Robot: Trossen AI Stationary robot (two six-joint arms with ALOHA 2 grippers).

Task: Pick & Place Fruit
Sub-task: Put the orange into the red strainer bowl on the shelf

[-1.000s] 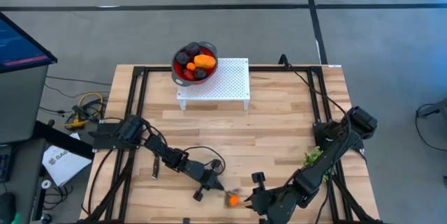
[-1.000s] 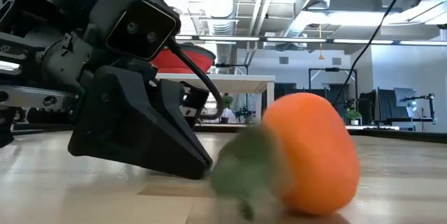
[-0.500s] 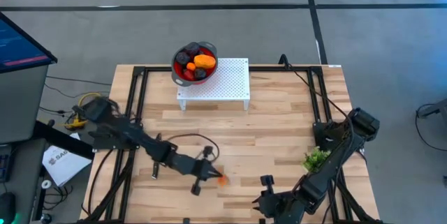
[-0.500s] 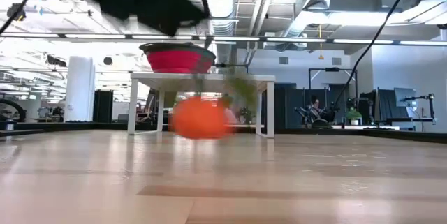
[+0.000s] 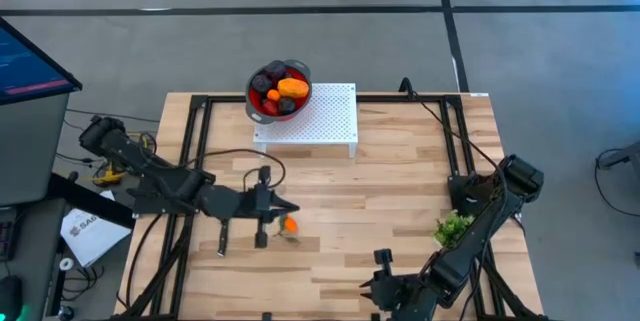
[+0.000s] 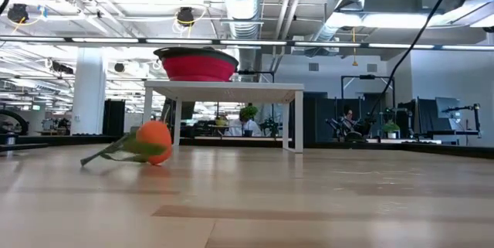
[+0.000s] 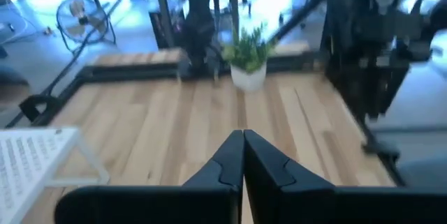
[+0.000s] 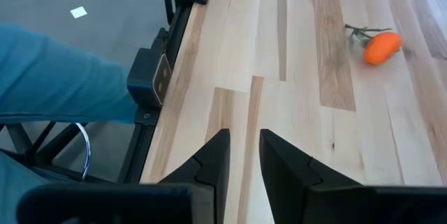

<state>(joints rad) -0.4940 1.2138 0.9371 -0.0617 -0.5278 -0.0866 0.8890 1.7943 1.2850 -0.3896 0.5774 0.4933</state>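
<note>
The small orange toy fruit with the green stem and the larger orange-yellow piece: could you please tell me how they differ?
The small orange toy fruit lies alone on the wooden table; the larger orange-yellow piece sits among others in the red bowl. The small one trails a green stem; the larger shows none. Both are orange.

We see the left arm raised across the left side, its left gripper [image 5: 281, 211] closed tight with both fingers [image 7: 237, 155] pressed together. The right arm bends down at the near right edge, and its right gripper [image 8: 243, 155] has a small gap between the fingers.
</note>
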